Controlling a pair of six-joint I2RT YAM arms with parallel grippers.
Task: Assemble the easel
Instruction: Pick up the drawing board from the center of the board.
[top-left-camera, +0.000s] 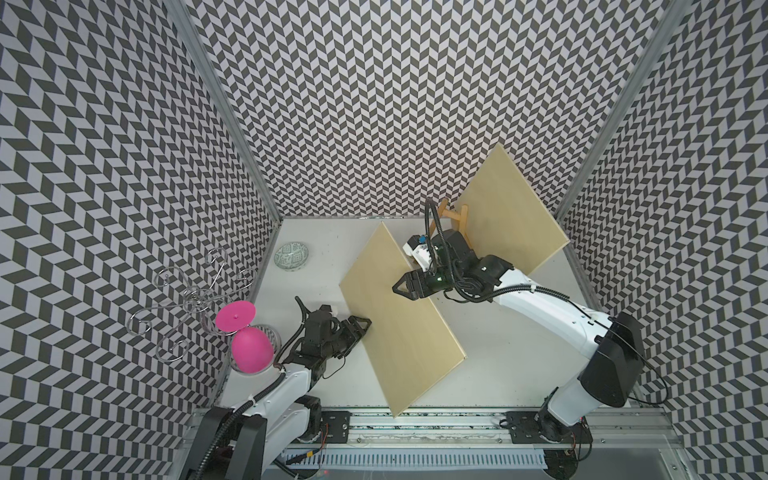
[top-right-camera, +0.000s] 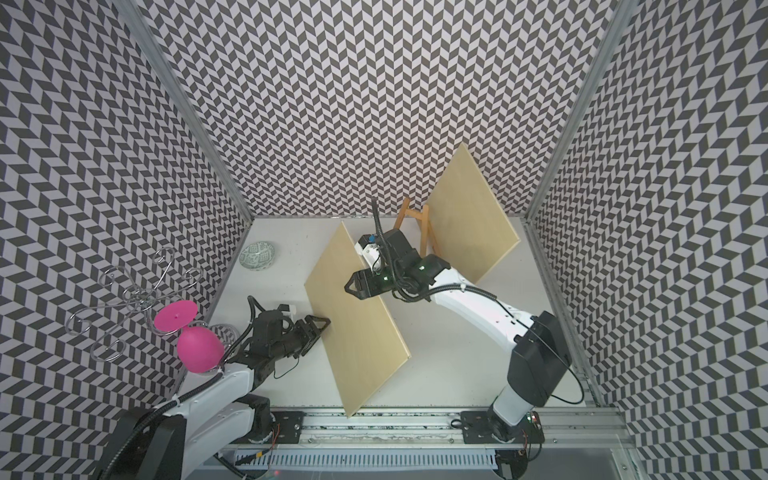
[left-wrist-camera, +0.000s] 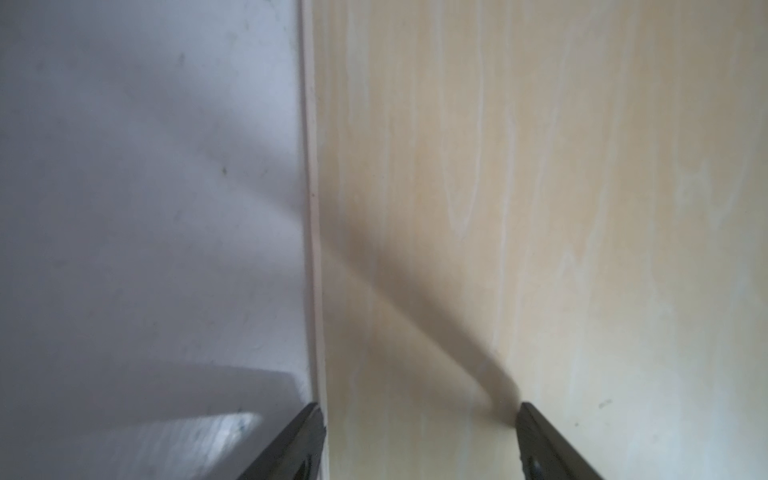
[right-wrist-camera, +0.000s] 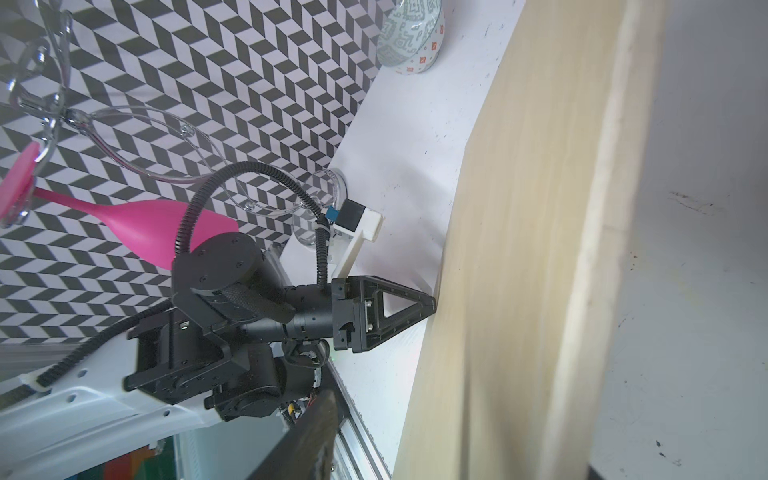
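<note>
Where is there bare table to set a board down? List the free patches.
Bare table lies front right, between the near board and the right arm. A smaller patch lies at the back, between the bowl and that board. Crowded: the back right with the easel and far board, and the left edge with the pink glass and left hand.

Robot lab cell, chevron-patterned walls (top-left-camera: 374, 104), aluminium rail (top-left-camera: 415, 432)
</note>
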